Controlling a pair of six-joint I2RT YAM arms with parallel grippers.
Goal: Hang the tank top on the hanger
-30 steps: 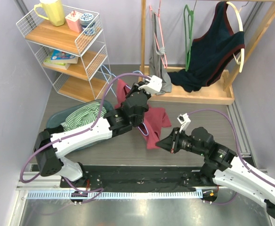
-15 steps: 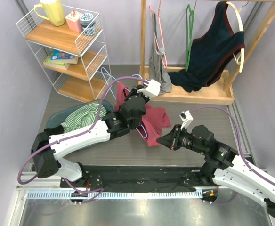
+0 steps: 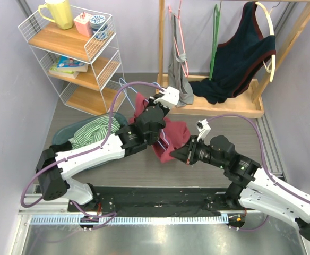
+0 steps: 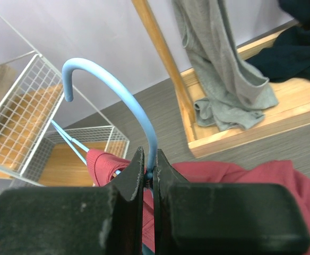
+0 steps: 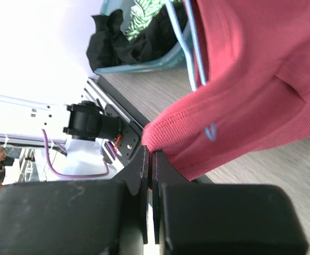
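The left arm is extended from its base at the lower left, diagonally up and to the right toward the middle of the tabletop (image 3: 218, 127), with the wrist raised. The left hand (image 4: 150, 178) is clamped narrowly on the neck of the hanger (image 4: 136, 106), just under the hook. The light-blue hook is seen curving up and to the left above the fingers. The tank top (image 3: 173, 133) is gathered around the hanger's frame below this hand, in the middle of the tabletop and just in front of the wooden clothes rack (image 3: 224, 110). Whether its lower edge is resting on the tabletop cannot be told.

The right arm is reached in from the lower right, with the forearm held low and nearly level and the wrist pointed left at the near edge of the maroon fabric. The right hand (image 5: 151, 159) is pinched closed on a folded corner of the tank top's edge. In the right wrist view, thin blue wires of the hanger are seen against the fabric.

A teal basin (image 3: 65, 134) of striped clothing is seen under the left forearm.
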